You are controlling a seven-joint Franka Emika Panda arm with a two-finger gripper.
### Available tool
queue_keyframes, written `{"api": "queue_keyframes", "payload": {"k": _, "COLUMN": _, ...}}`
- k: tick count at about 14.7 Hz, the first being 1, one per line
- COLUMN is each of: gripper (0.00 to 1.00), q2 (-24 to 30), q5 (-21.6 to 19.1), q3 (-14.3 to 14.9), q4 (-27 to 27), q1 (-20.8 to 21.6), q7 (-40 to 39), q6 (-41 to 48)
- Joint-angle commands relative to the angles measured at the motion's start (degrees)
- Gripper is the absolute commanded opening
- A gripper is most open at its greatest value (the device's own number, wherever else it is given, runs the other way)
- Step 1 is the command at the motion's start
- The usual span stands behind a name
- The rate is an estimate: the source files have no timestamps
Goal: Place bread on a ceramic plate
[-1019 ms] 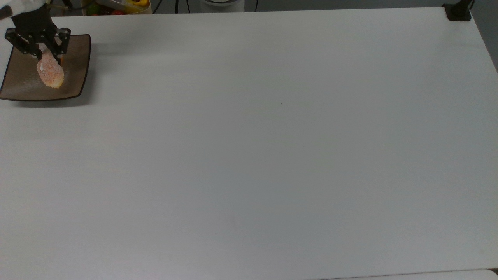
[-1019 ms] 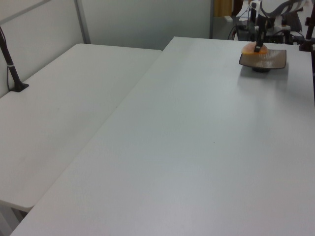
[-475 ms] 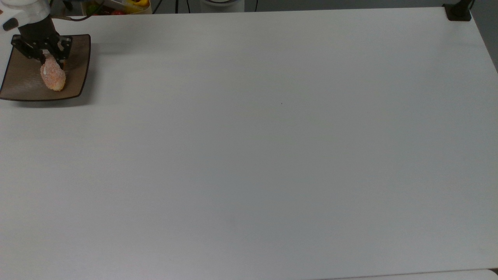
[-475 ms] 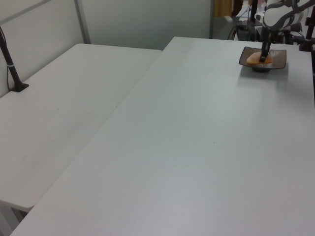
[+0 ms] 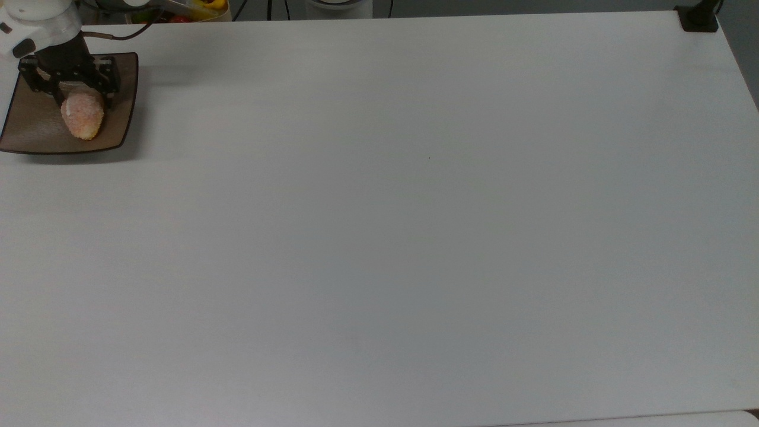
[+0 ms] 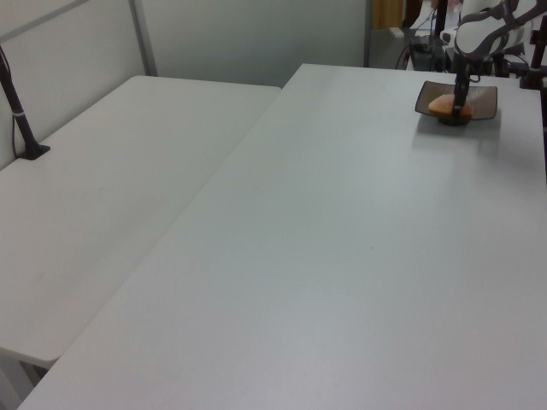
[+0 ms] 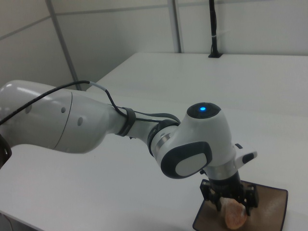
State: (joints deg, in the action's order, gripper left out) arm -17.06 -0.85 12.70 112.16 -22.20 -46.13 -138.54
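The bread (image 5: pixel 83 117), an orange-tan sugared bun, lies on the square brown ceramic plate (image 5: pixel 29 127) at the far left corner of the table in the top view. My gripper (image 5: pixel 82 95) hangs right above the bun's far end, open, with one finger on each side of it. In the left view the bread (image 6: pixel 444 105) rests in the plate (image 6: pixel 484 102) with the gripper (image 6: pixel 462 104) standing over it. The right view shows the gripper (image 7: pixel 233 202) straddling the bread (image 7: pixel 234 215) on the plate (image 7: pixel 274 207).
The white table (image 5: pixel 379 237) stretches wide to the top view's right of the plate. A container of colourful items (image 5: pixel 178 9) sits behind the table's far edge. A black clamp (image 5: pixel 699 18) holds the far right corner. A second table (image 6: pixel 102 188) adjoins in the left view.
The gripper came down with the bread onto the plate. The bun has settled from a tilt to lying flat, and the fingers have spread apart off it.
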Motion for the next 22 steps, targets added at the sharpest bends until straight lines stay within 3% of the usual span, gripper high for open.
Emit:
{"api": "queue_keyframes", "payload": {"k": 1, "gripper": 1.00, "q2": 0.8, "q5": 0.7, "q3": 0.7, "q4": 0.7, "q1": 0.8, "q7": 0.0, "q6": -1.2}}
{"api": "queue_keyframes", "payload": {"k": 8, "gripper": 1.00, "q2": 8.2, "q5": 0.3, "q3": 0.7, "q4": -1.5, "q1": 2.3, "q7": 3.5, "q6": 8.9}}
{"api": "queue_keyframes", "payload": {"k": 10, "gripper": 1.00, "q2": 10.3, "q5": 0.1, "q3": 0.7, "q4": -3.9, "q1": 3.9, "q7": 8.1, "q6": 14.0}}
{"api": "queue_keyframes", "payload": {"k": 14, "gripper": 1.00, "q2": 15.5, "q5": -0.3, "q3": 0.7, "q4": -12.5, "q1": 9.0, "q7": 25.2, "q6": 28.5}}
{"api": "queue_keyframes", "payload": {"k": 19, "gripper": 1.00, "q2": 20.8, "q5": -2.7, "q3": -0.1, "q4": -17.9, "q1": 14.2, "q7": 36.0, "q6": 42.5}}
{"api": "queue_keyframes", "payload": {"k": 22, "gripper": 1.00, "q2": 22.8, "q5": -2.8, "q3": -2.6, "q4": -19.0, "q1": 18.8, "q7": 42.1, "q6": 45.8}}
